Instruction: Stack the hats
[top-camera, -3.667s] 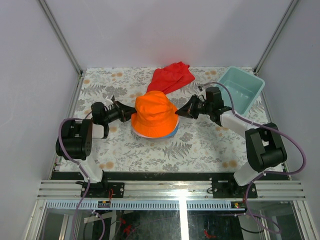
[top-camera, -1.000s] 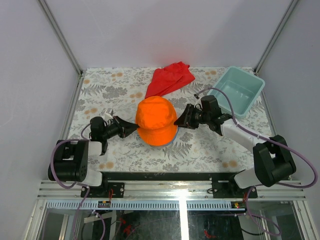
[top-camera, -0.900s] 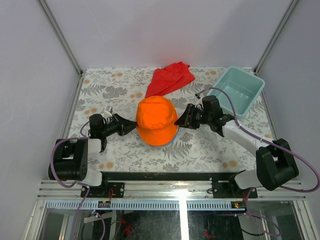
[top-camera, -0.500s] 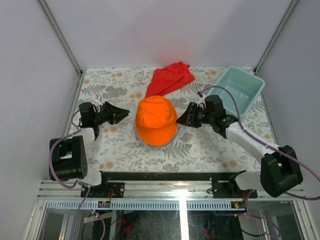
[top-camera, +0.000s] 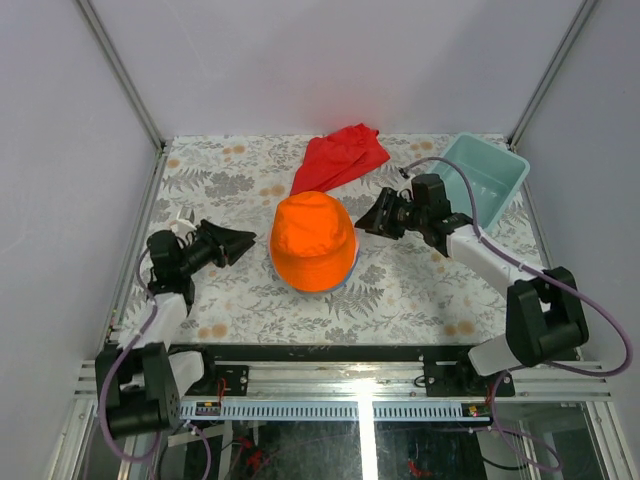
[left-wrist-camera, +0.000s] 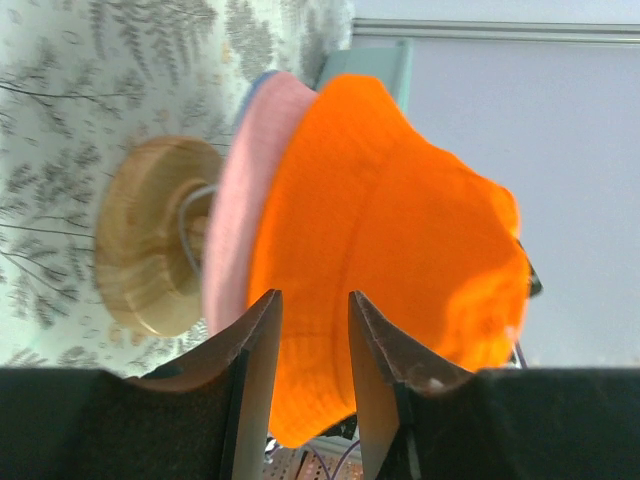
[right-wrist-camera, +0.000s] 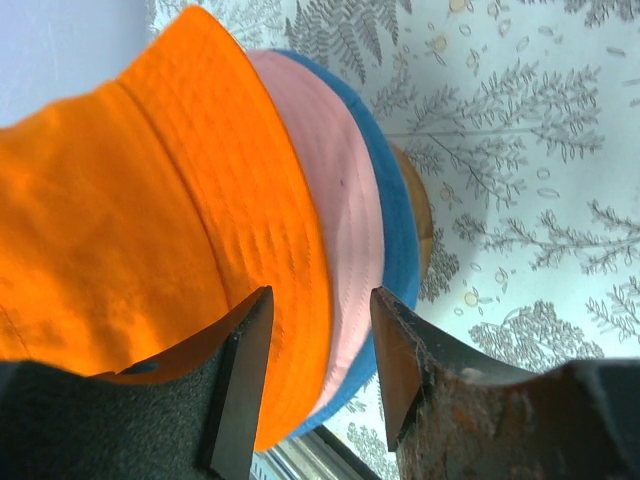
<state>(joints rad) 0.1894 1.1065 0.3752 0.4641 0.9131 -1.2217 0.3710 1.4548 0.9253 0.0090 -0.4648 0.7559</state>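
From above, your orange hat (top-camera: 313, 240) tops the pile midway across the table (top-camera: 220, 180); your left gripper (top-camera: 238, 243) and right gripper (top-camera: 366, 215) flank it, both clear of it. Left wrist: jaws parted, empty; orange over the pink hat (left-wrist-camera: 245, 200) on the wooden stand (left-wrist-camera: 150, 240). Right wrist: jaws parted, empty; the blue hat (right-wrist-camera: 398, 215) under the pink.

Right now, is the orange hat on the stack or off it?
On. The orange hat sits topmost, its brim over those of the pink hat and the blue hat, all above the wooden stand.
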